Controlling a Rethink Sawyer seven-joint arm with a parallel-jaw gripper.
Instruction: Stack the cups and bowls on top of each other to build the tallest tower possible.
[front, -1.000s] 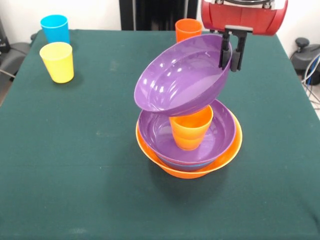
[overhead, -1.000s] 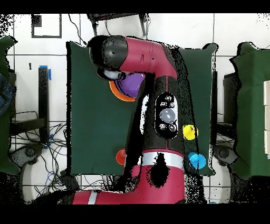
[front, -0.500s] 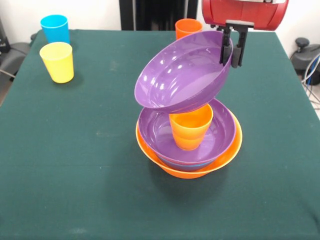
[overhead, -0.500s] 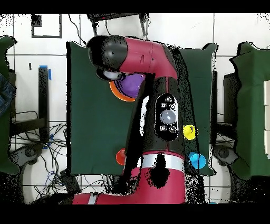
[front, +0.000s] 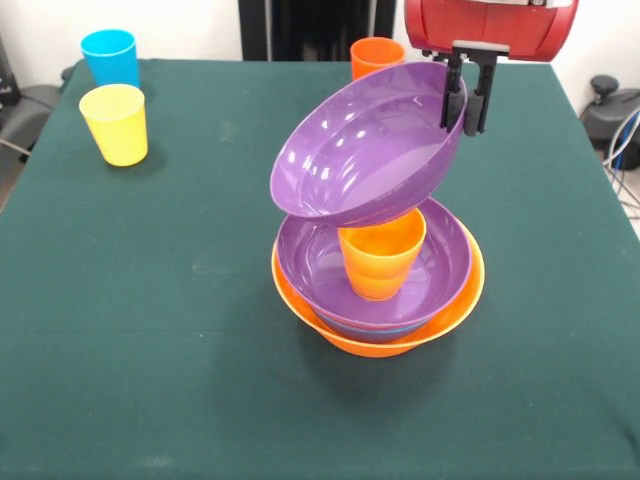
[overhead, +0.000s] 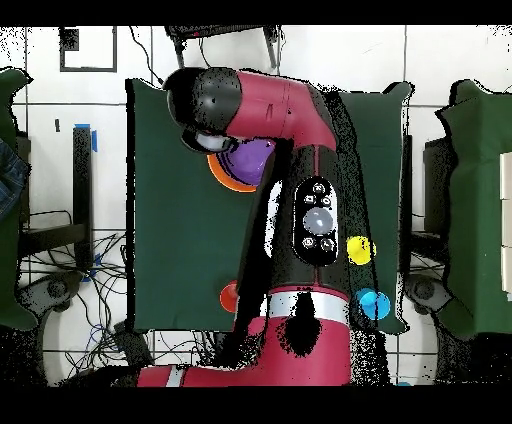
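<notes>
Gripper (front: 466, 100) pinching rim of tilted purple bowl (front: 365, 150), risen slightly over the last second; apparently clear of orange cup (front: 381, 256) in tower (front: 378, 290), placement pending

Two fixed cameras: one front, one overhead.
The front camera sits close, looking down across the green table (front: 150, 330) toward 12 o'clock. The overhead camera sits high, looking straight down, turned half round. Both share the table (overhead: 170, 230) and the orange bowl (front: 440, 320) (overhead: 218, 176), at 10 o'clock overhead.
</notes>
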